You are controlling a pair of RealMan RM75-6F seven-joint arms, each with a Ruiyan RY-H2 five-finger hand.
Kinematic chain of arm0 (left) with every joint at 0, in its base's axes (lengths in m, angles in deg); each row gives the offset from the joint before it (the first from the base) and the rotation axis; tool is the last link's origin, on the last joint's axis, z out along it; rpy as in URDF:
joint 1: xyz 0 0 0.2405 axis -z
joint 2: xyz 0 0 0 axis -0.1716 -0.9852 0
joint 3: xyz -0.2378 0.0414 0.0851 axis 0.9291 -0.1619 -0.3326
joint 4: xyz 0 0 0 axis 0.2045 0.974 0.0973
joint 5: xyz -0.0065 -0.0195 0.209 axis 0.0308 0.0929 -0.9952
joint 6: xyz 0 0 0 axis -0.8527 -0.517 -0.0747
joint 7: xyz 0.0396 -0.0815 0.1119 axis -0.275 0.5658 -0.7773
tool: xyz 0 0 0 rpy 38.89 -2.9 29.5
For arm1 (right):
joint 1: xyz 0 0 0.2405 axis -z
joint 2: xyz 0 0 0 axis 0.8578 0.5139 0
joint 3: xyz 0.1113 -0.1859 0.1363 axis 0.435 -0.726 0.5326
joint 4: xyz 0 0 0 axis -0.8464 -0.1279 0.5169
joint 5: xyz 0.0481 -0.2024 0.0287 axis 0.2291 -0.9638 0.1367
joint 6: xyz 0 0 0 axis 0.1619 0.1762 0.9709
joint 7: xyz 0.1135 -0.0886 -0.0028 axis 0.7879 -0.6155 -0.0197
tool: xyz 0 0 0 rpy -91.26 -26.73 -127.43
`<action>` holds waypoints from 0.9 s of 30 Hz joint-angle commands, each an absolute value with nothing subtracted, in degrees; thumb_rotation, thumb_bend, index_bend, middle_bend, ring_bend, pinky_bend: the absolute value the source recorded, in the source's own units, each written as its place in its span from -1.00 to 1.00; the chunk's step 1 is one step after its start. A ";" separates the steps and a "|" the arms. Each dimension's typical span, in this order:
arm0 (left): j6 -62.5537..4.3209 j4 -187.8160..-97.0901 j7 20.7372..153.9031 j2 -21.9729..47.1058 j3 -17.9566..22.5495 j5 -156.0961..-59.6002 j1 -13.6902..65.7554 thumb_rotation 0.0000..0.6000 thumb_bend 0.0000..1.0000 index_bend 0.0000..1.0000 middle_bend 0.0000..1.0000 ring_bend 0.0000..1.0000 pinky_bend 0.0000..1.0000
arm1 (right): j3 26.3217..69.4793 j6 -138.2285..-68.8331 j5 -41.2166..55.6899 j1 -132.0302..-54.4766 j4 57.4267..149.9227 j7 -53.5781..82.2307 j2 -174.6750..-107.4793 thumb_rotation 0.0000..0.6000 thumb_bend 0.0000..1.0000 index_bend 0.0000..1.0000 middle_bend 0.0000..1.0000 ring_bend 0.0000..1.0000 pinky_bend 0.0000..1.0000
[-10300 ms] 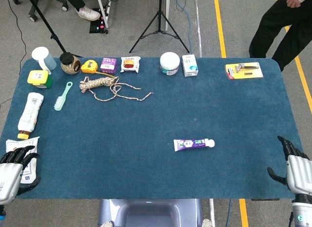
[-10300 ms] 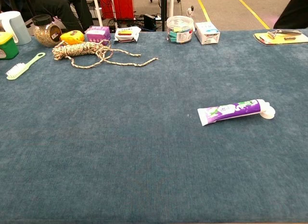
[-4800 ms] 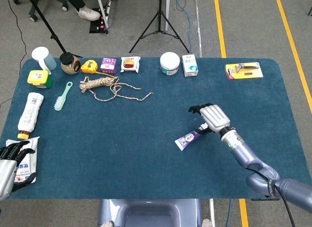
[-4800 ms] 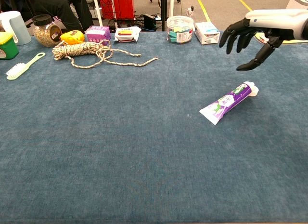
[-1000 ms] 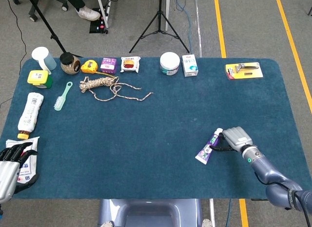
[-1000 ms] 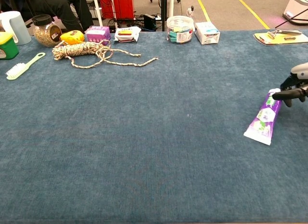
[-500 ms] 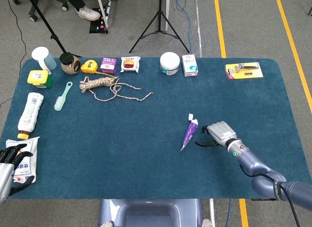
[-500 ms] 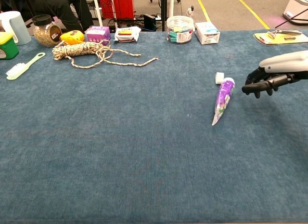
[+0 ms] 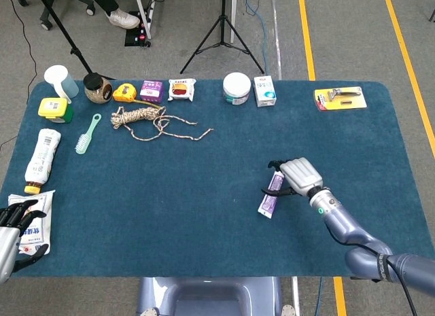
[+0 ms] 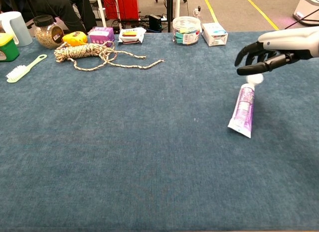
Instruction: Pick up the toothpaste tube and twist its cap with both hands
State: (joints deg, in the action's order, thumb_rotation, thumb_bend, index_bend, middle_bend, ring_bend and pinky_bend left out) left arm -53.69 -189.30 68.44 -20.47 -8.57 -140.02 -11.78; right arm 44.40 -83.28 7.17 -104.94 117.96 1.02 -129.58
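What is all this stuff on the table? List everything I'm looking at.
toothpaste tube: one, purple, right of centre, lying flat, cap end under the right hand
rope: one coil, beige, back left
brush: one, mint green, left
mug: one, pale blue, back left corner
jar: one, dark lid, beside the mug
tape measure: one, yellow, back row
purple box: one, back row
snack packet: one, white and red, back row
round tub: one, clear with white lid, back centre
small carton: one, white, beside the tub
razor pack: one, yellow card, back right
yellow-lidded box: one, left edge
white bottle: one, orange cap, left edge
table: one, blue cloth
right hand: over the tube's cap end, fingers apart
left hand: front left corner
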 commanded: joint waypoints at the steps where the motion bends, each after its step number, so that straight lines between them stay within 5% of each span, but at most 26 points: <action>1: -53.83 -189.28 68.56 -20.66 -8.55 -140.09 -11.83 1.00 -0.64 -0.37 -0.58 -0.65 -0.59 | 45.04 -85.07 8.56 -105.33 118.16 -1.47 -131.72 -0.57 -0.43 -0.87 -0.52 -0.43 -0.35; 12: -55.24 -188.99 69.63 -21.84 -8.62 -140.34 -12.62 1.00 -0.64 -0.37 -0.58 -0.65 -0.59 | 46.26 -87.84 12.48 -107.31 114.68 -7.35 -138.16 -0.38 -0.43 -1.00 -0.86 -0.78 -0.55; 27: -56.15 -188.75 70.51 -22.61 -9.05 -140.92 -13.59 1.00 -0.64 -0.37 -0.58 -0.65 -0.59 | 44.93 -83.34 12.07 -108.45 120.77 -6.43 -136.56 -0.30 -0.43 -0.88 -0.54 -0.41 -0.44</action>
